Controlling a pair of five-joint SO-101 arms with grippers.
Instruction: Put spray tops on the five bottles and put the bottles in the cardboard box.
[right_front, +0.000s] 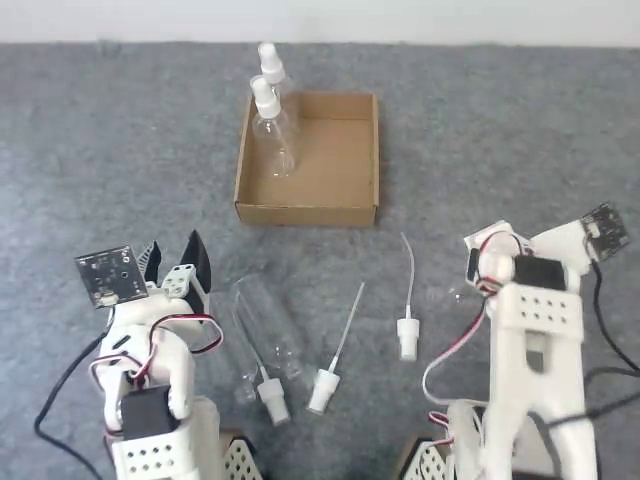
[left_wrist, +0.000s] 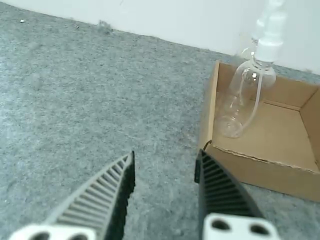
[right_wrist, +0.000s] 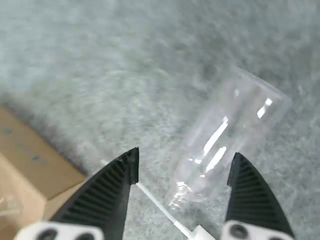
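Left gripper (left_wrist: 165, 165): jaws spread apart with nothing between them. It hangs over bare grey carpet (right_front: 110, 150), short of the near-left corner of the box.
Right gripper (right_wrist: 184, 157): jaws wide and holding nothing. A clear bottle (right_wrist: 225, 142) lies on its side on the carpet below, in the gap between them. Whether either jaw touches it cannot be told.
Cardboard box (right_front: 305, 213): open-topped, at the far middle of the table.
Capped bottle (right_front: 272, 135): upright inside the box, in its far-left corner, with a white spray top on.
Second capped bottle (right_front: 270, 62): upright just behind the first, at the box's back wall — inside or just outside it, I cannot tell.
Lying bottle (right_front: 268, 322): clear, on its side on the carpet just beside the left arm, well short of the box.
Near spray top (right_front: 273, 398): at the near end of the lying bottle. Whether it is screwed on cannot be told.
Straight-tube spray top (right_front: 322, 388): loose on the carpet just beside the near spray top, its dip tube pointing toward the box.
Curved-tube spray top (right_front: 407, 335): loose on the carpet between the straight-tube one and the right arm — its tube bends up toward the box's near-right corner.
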